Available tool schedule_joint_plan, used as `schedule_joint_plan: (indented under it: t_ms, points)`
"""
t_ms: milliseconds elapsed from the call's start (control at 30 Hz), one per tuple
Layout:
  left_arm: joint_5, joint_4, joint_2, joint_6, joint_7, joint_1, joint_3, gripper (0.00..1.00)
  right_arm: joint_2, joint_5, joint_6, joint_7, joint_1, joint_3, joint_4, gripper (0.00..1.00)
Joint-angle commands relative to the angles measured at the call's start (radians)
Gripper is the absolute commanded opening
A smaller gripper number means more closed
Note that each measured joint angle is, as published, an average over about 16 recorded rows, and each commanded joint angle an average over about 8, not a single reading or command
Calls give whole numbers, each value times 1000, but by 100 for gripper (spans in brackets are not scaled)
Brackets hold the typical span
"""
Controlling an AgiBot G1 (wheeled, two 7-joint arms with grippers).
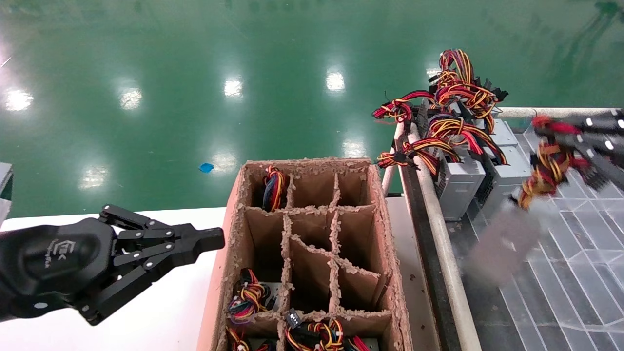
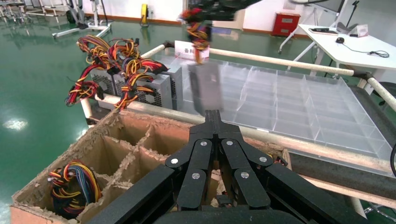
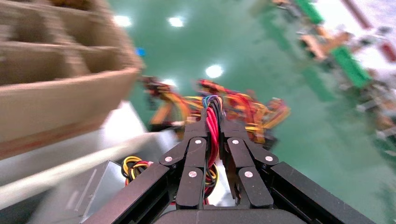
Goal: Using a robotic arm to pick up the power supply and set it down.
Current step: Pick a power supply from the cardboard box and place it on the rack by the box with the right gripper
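The right end effector [image 1: 560, 141] is clamped on the wire bundle [image 3: 212, 126] alone, so the power supply [image 1: 507, 239] dangles above the clear tray [image 1: 575, 273] — it could swing or slip. The left end effector [image 1: 209, 239], closed and empty, idles by the cardboard box [image 1: 390, 253].

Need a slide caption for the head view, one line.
Right gripper lifts a grey sheet-metal power supply by its red-yellow wire bundle over the clear divided tray; left gripper idles beside the brown cardboard box.
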Motion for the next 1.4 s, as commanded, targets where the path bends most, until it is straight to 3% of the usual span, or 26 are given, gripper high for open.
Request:
schedule_joint_plan:
  t_ms: [33,167,533,1067,1100,1333,1367,1400]
  points:
    - [0,0,0,0,0,0,0,0,-36,-17,81,-8,-16,-9,1,0]
    - [0,0,0,0,0,0,0,0,-94,-41,111,-15,-5,-16,5,0]
    - [0,0,0,0,0,0,0,0,-165,-118,37,29,89,-38,5,0]
    - [0,0,0,0,0,0,0,0,-272,-285,120,159,93,-129,-5,0]
    - [0,0,0,0,0,0,0,0,-277,-293,117,169,97,-134,-5,6]
    - [0,0,0,0,0,0,0,0,-290,-318,93,217,131,-146,-2,94]
    - [0,0,0,0,0,0,0,0,-289,-321,89,220,135,-146,-1,100]
    - [0,0,0,0,0,0,0,0,-288,-324,86,223,139,-147,-1,100]
